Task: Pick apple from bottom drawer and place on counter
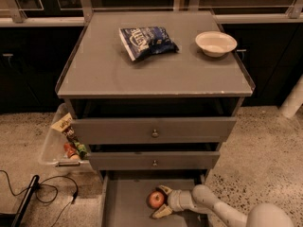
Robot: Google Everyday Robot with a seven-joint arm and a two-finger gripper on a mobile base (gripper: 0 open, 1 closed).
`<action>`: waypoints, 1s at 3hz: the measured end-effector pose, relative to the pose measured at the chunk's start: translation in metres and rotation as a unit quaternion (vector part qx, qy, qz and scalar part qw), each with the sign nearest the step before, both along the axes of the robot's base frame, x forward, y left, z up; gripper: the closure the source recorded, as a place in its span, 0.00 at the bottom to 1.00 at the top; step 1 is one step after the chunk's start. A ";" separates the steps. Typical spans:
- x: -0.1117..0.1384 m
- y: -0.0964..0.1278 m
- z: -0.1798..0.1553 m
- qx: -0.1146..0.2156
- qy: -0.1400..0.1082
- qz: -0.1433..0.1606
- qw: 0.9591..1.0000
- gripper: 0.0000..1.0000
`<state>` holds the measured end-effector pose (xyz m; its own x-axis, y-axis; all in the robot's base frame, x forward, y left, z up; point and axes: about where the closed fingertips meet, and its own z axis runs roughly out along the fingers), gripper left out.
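I had the gripper wide open astride the apple, gripping nothing; apple unlifted in bottom drawer, counter placement pending.

place: office kitchenette | cue: snack bin, terrazzo floor | gripper: bottom drawer
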<state>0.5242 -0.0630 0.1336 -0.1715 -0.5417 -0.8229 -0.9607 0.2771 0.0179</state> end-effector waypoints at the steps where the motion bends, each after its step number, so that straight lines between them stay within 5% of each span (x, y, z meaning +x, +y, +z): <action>1: 0.000 0.000 0.000 0.000 0.000 0.000 1.000 0.42; 3: -0.003 0.002 -0.004 0.002 0.009 0.003 1.000 0.88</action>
